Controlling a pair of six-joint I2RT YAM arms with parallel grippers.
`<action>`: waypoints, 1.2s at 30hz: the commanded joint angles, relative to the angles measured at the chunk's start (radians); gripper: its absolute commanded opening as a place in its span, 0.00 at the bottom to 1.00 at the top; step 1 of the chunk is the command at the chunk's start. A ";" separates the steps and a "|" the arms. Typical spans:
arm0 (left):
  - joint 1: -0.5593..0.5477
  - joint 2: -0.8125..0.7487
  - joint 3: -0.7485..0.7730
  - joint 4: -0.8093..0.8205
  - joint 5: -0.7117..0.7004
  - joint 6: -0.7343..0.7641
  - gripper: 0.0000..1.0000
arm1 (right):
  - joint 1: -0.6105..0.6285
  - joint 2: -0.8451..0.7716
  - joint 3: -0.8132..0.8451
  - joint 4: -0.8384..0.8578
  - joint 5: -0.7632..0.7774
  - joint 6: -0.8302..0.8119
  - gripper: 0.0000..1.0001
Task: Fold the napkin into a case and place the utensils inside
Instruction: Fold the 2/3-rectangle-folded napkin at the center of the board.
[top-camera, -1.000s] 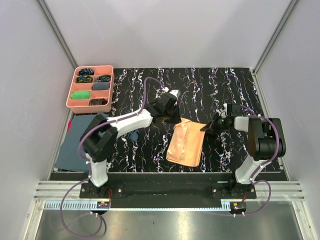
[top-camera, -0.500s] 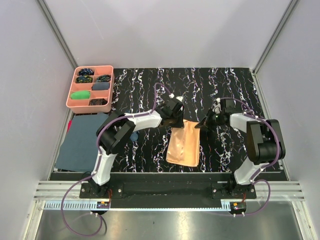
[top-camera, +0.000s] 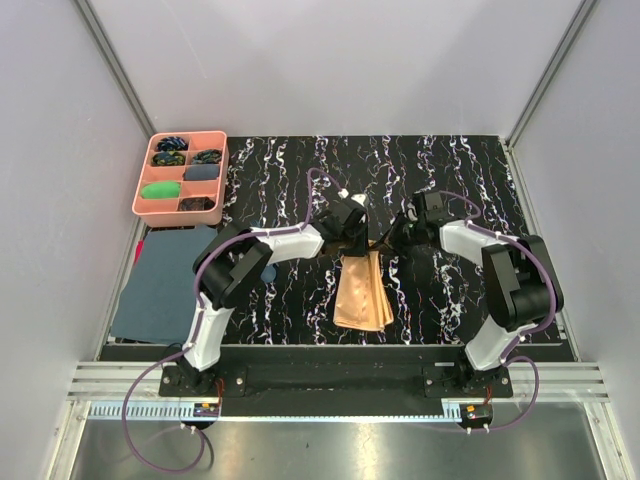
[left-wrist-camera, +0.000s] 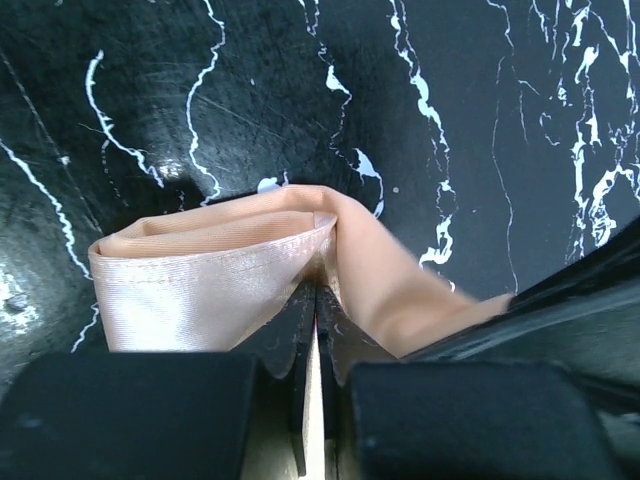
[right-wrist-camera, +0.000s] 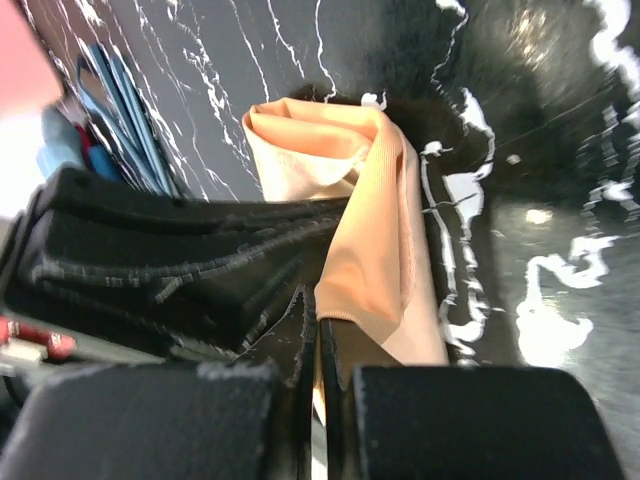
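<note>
The peach-orange napkin (top-camera: 362, 290) lies folded lengthwise on the black marbled table, narrow and bunched at its far end. My left gripper (top-camera: 358, 240) is shut on the middle of the napkin's far end, its fingertips (left-wrist-camera: 305, 310) pinching the fabric. My right gripper (top-camera: 392, 243) is shut on the far right corner, with the napkin (right-wrist-camera: 375, 230) draped from its closed jaws. The two grippers stand almost touching above the cloth. Slim blue pieces (right-wrist-camera: 115, 100) show blurred beyond the left arm; I cannot tell whether they are the utensils. No finished case shows.
A pink compartment tray (top-camera: 143, 205) with small coloured bundles stands at the back left. A dark blue-grey cloth (top-camera: 155, 285) lies at the left edge. Grey walls close the table (top-camera: 460, 170) on three sides.
My right gripper has moved left towards the left one, folding the napkin's right side over. The napkin has gone from a wide flat rectangle to a narrow gathered strip.
</note>
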 joint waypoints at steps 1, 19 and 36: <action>-0.011 0.004 -0.030 0.074 0.032 -0.016 0.05 | 0.041 0.018 -0.006 0.089 0.091 0.205 0.00; 0.016 -0.292 -0.175 -0.109 -0.014 0.002 0.16 | 0.053 0.010 -0.026 0.065 0.233 0.262 0.00; -0.080 -0.164 -0.304 0.053 -0.063 -0.058 0.06 | 0.128 -0.002 0.001 0.021 0.335 0.367 0.00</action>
